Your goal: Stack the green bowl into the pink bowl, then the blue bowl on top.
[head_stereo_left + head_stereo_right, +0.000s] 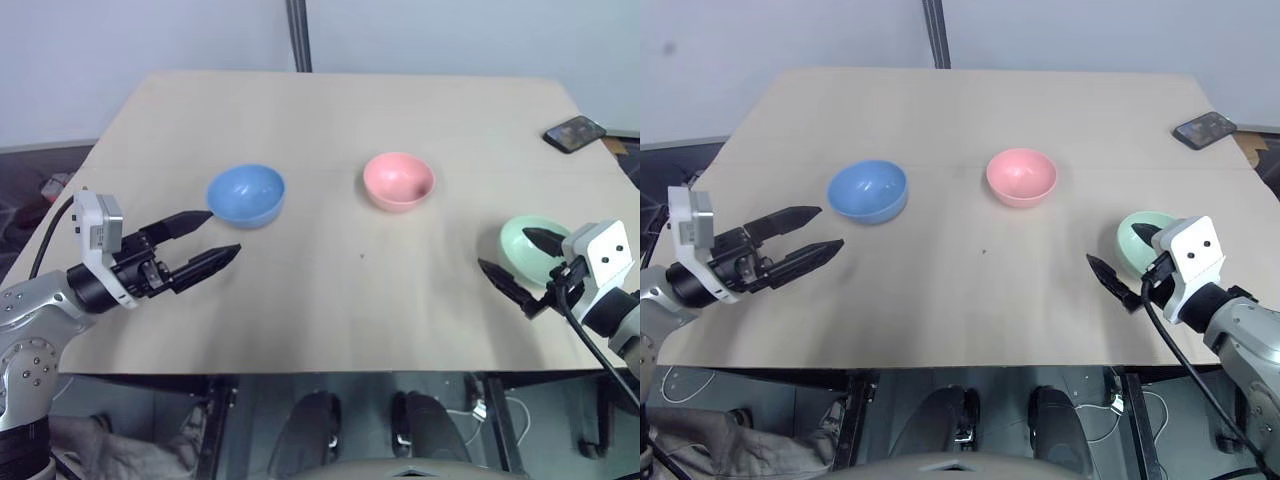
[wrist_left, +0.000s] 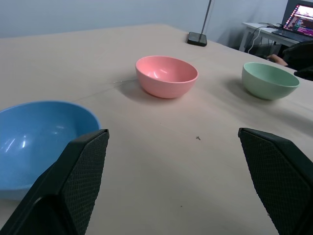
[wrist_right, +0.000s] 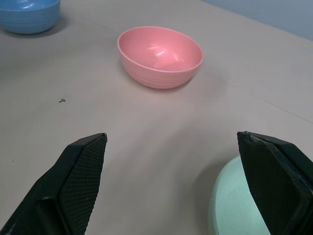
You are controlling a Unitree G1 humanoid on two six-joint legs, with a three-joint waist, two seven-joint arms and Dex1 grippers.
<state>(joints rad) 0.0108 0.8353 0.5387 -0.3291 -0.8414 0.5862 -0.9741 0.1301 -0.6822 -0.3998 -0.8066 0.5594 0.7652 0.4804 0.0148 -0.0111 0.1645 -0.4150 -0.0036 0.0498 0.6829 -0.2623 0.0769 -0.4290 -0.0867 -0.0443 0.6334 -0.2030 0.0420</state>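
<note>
Three small bowls stand apart on the light wooden table [image 1: 330, 300]. The blue bowl [image 1: 246, 194] is at the left, the pink bowl [image 1: 398, 180] in the middle, the pale green bowl [image 1: 528, 243] at the right near the front. My left gripper [image 1: 212, 235] is open and empty, just in front of and to the left of the blue bowl. My right gripper [image 1: 515, 260] is open too, with one finger over the green bowl's rim and the other in front of it. In the right wrist view the green bowl [image 3: 234, 205] lies close by one finger.
A dark phone [image 1: 574, 133] lies at the table's far right corner. A dark pole [image 1: 297, 35] rises behind the far edge. In the left wrist view a laptop [image 2: 299, 19] glows on a desk beyond the table.
</note>
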